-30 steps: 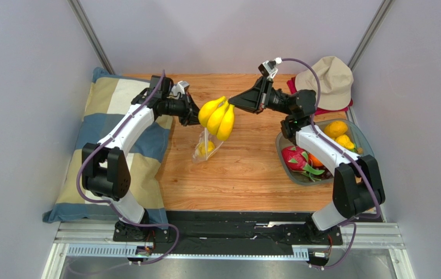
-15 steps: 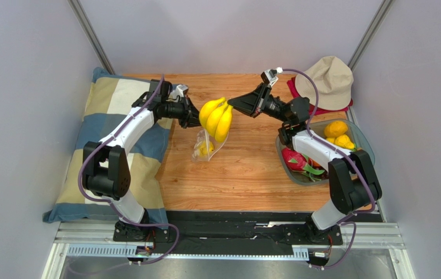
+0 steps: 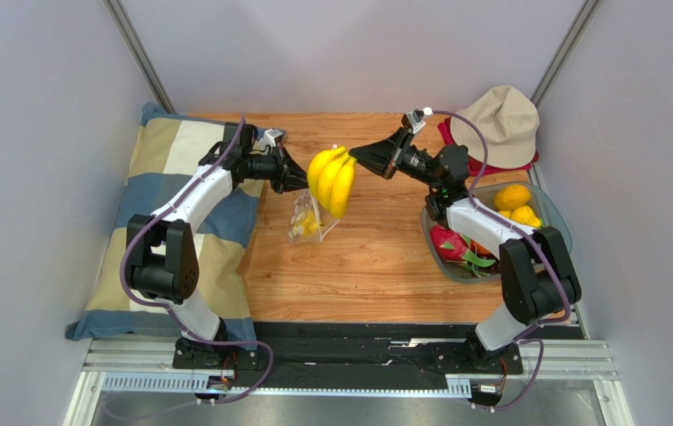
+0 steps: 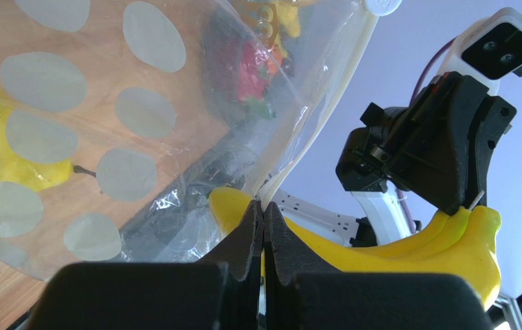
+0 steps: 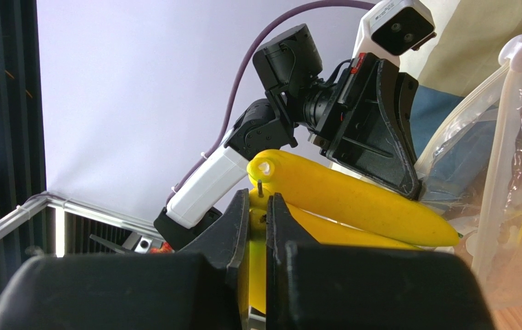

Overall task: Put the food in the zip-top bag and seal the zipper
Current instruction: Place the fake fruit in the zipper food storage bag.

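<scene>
I hold: left gripper clenched on bag edge, bag hanging; right gripper grasping bananas by stem, beside bag

Not much moved tbh. The left end effector rolled at the wrist, so it looks pointier from above now, and it crept a bit right toward the bananas. The bag hanging off it swung slightly left. The right arm's elbow tucked in to the left and came a touch nearer, and its wrist camera shifted with it. The right end effector moved lower, and the bunch hangs a hair narrower.
</scene>
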